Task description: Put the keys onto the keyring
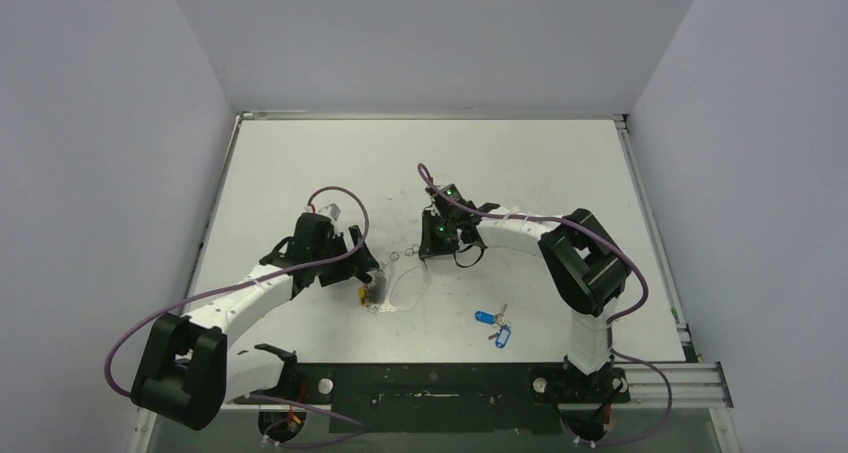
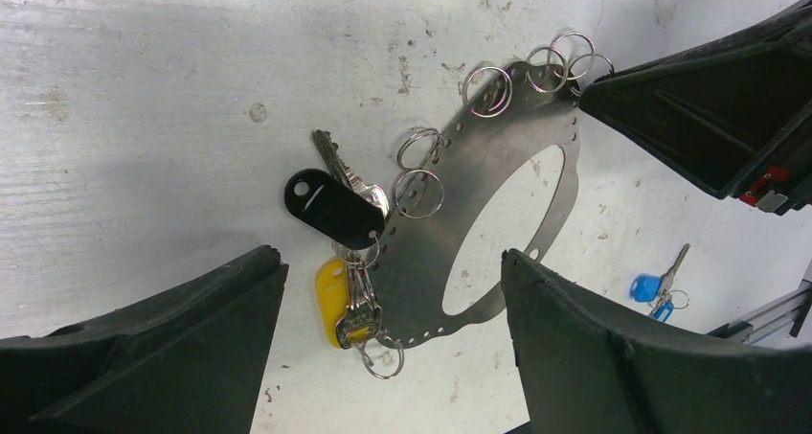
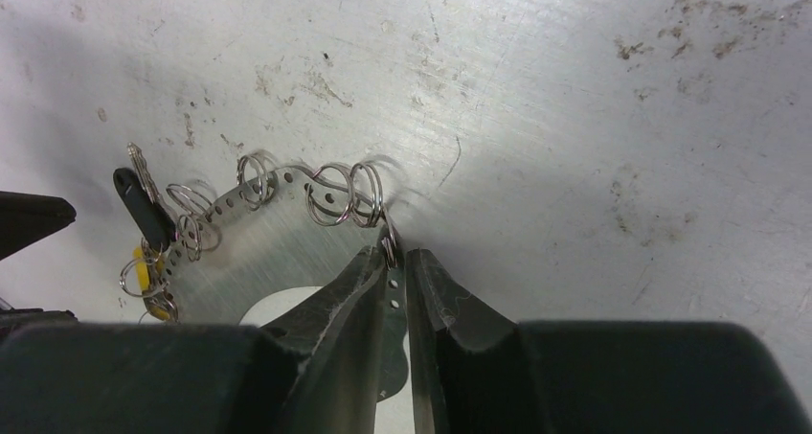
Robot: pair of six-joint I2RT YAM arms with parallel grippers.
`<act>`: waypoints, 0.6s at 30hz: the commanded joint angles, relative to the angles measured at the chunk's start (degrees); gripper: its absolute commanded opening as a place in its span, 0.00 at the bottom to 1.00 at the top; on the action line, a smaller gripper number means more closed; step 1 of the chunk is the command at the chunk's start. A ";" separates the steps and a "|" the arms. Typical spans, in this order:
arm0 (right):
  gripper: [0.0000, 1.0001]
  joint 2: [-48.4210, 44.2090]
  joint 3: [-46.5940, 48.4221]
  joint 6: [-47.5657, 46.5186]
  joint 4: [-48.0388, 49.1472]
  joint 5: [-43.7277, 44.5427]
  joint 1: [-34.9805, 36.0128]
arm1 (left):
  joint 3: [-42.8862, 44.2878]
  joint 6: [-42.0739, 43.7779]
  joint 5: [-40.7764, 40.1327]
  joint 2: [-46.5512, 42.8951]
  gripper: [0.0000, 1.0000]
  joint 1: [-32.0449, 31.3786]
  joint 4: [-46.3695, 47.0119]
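Your right gripper (image 3: 395, 257) jaws are slightly open around the keyring (image 3: 278, 252) at 1 o'clock, left gripper (image 2: 393, 262) jaws apart; that thin edge may slip.

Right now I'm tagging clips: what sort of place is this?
Probably a robot lab cell: blank walls boxing a scuffed table, left arm and right arm bolted at its edge.

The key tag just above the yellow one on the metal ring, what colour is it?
The tag is black with a small pale streak on it. It shows most clearly in the left wrist view.
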 commanded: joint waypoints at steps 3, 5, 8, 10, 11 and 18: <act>0.19 -1.41 0.77 -1.24 2.64 1.86 0.29 | 1.70 0.14 -0.93 0.33 0.81 0.45 0.19; 0.23 -1.51 0.62 -1.29 3.03 1.86 0.20 | 1.71 0.29 -0.92 0.19 0.81 0.45 0.09; 0.29 -1.88 0.53 -1.64 3.40 1.61 -0.16 | 1.70 0.47 -1.11 -0.15 0.81 0.45 -0.22; 0.32 -2.65 -0.03 -1.56 3.76 1.34 -0.79 | 1.62 0.49 -1.18 -0.41 0.81 0.45 -0.50; 0.34 -3.22 -0.48 -1.39 4.45 0.50 -1.37 | 1.63 0.57 -1.26 -0.62 0.81 0.45 -0.65; 0.37 -6.59 -3.93 -1.00 9.14 -2.66 -3.88 | 0.95 0.70 -1.72 -1.58 0.81 0.45 -0.36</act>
